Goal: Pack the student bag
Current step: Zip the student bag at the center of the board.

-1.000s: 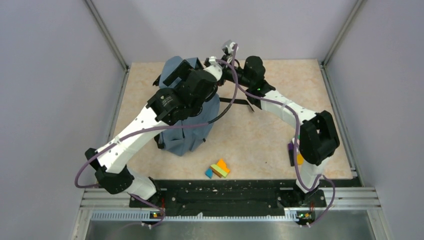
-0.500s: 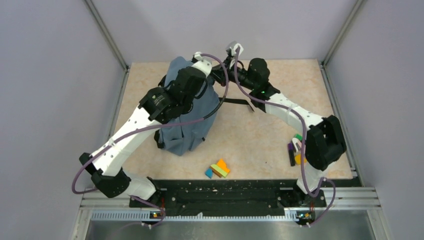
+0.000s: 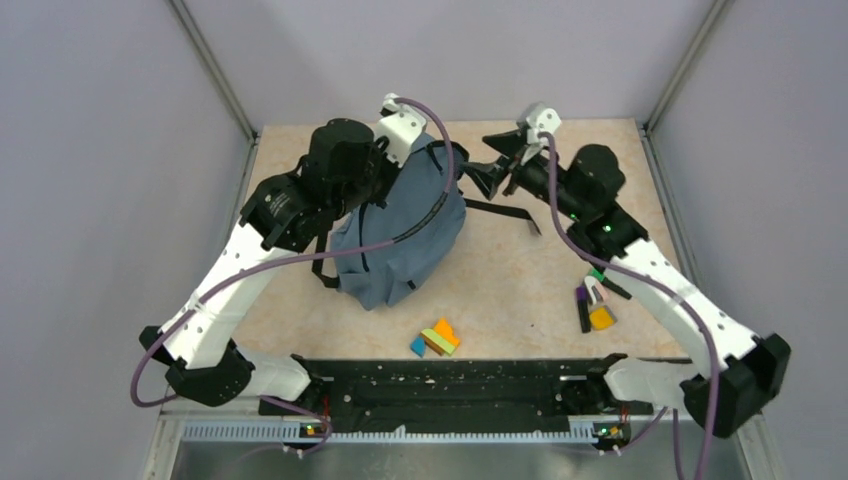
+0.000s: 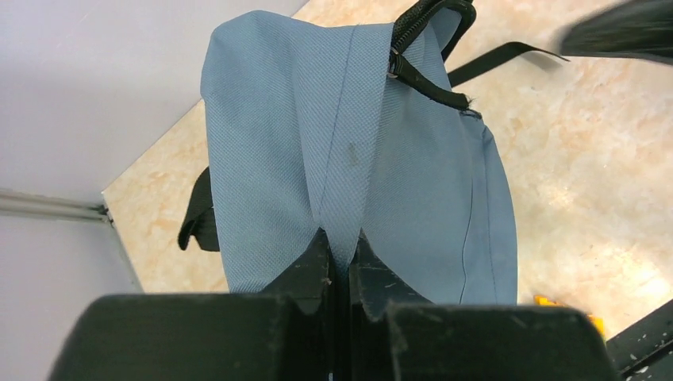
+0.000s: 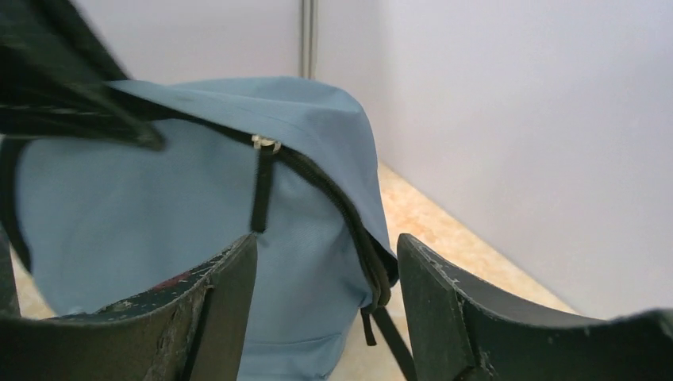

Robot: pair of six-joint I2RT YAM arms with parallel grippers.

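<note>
The student bag (image 3: 400, 235), slate-blue fabric with black straps, stands at the back left of the table. My left gripper (image 3: 415, 152) is at its far top edge. In the left wrist view that gripper (image 4: 341, 246) is shut on a pinched fold of the bag (image 4: 413, 175), and the black zipper (image 4: 413, 32) runs along the far end. My right gripper (image 3: 487, 160) hangs just right of the bag's top, apart from it. In the right wrist view it (image 5: 325, 242) is open with nothing in it, facing the bag (image 5: 198, 198) and its zipper pull (image 5: 260, 186).
A black strap (image 3: 500, 208) trails on the table right of the bag. Small orange, green and blue flat pieces (image 3: 436, 338) lie near the front edge. Purple, yellow and green items (image 3: 592, 305) lie at the right, under my right arm. Grey walls enclose the table.
My left gripper shut on the bag's fabric and turned, the bag's top leaning right. My right gripper opened, let go and drew back to the right.
</note>
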